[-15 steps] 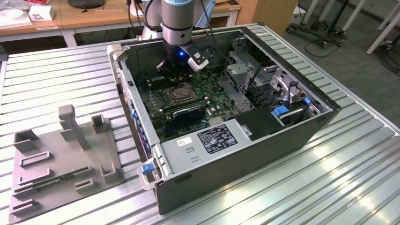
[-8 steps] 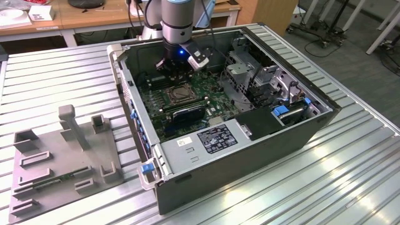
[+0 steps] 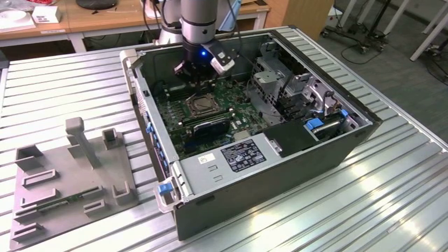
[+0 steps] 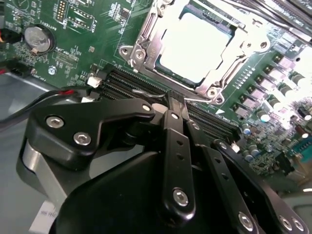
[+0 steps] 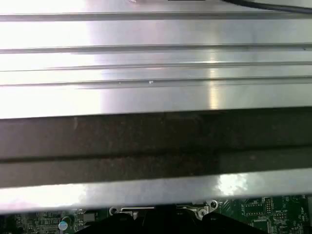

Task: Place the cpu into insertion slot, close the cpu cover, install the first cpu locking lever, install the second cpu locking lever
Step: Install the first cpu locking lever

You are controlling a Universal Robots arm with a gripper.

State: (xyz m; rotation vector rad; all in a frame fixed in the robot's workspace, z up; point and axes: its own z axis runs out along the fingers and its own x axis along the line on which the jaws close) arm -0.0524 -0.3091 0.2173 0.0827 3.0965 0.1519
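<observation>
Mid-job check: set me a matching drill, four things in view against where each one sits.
Things: 1 chip; 2 coin battery; 3 grey rack; 4 pincer.
Places: a on the table beside the case; b ringed by the metal frame; c inside the case, low over the green board; d flat on the green board, apart from the frame.
Pairs: 1-b; 2-d; 3-a; 4-c.

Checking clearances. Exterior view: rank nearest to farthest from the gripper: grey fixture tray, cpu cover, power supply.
1. cpu cover, on the board by the gripper.
2. power supply, inside the case.
3. grey fixture tray, outside, exterior view's left.
</observation>
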